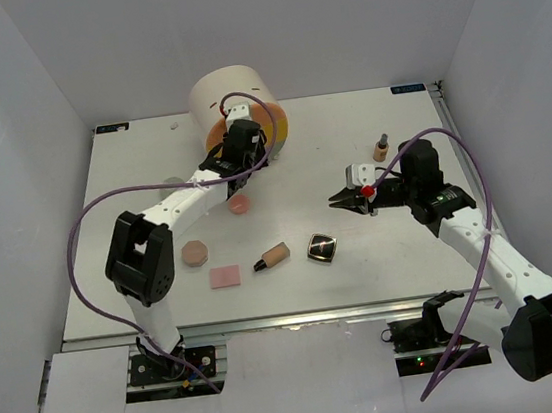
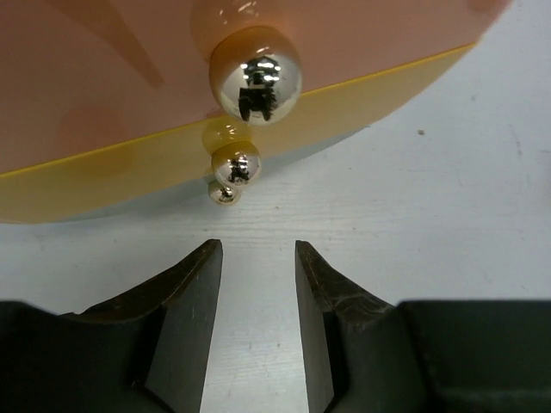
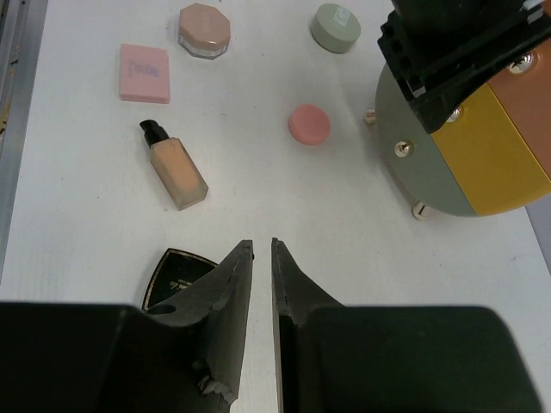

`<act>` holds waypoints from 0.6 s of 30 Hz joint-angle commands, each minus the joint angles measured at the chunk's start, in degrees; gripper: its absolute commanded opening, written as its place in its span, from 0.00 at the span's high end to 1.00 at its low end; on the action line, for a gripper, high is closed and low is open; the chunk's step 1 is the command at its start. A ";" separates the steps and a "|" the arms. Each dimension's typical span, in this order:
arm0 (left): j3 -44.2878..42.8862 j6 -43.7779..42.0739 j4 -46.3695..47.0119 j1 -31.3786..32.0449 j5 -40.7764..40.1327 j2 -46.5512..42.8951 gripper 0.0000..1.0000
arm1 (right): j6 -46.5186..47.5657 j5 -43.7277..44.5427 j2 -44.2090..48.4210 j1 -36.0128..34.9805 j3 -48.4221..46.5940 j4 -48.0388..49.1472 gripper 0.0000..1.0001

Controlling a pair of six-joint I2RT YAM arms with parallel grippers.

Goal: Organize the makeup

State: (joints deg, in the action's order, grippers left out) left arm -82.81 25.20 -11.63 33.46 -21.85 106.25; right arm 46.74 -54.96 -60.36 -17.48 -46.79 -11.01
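Your left gripper [image 2: 258, 251] is slightly spread and empty, facing the gold ball knobs [image 2: 256, 76] on the orange drawer [image 2: 103, 77] at 11 o'clock. Your right gripper [image 3: 262, 247], at 3 o'clock, shows a thin slit and pinches nothing. The pink round compact [image 1: 238, 204] lies near centre, the tan black-capped bottle [image 1: 274, 255] at 6 o'clock and the black square compact [image 1: 322, 248] at 5 o'clock.

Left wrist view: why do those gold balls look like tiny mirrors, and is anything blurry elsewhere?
Left wrist view: the polished gold knobs mirror a dark shape, with small glare spots; the orange drawer behind is soft. Right wrist view: the tan bottle looks sharp, shadows faint. Top view: even, flat light, no blur.
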 commanded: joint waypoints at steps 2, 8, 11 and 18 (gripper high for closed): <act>-6.23 2.70 1.51 -0.15 -6.81 2.87 0.48 | -1.30 -2.05 -0.34 0.57 0.79 3.16 0.79; -7.37 1.41 3.93 -0.15 -10.83 5.24 0.48 | -1.47 -2.34 -0.70 0.69 1.04 3.45 0.79; -8.97 1.25 3.72 -0.15 -13.21 6.77 0.49 | -1.56 -2.43 -0.73 0.96 1.09 3.63 0.78; -10.44 1.08 3.91 -0.15 -13.66 8.16 0.58 | -1.74 -2.70 -0.80 1.31 1.27 3.87 0.78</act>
State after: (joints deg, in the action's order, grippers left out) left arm -90.68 26.60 -9.44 33.64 -33.41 113.80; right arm 45.39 -55.89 -61.12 -16.54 -45.95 -9.31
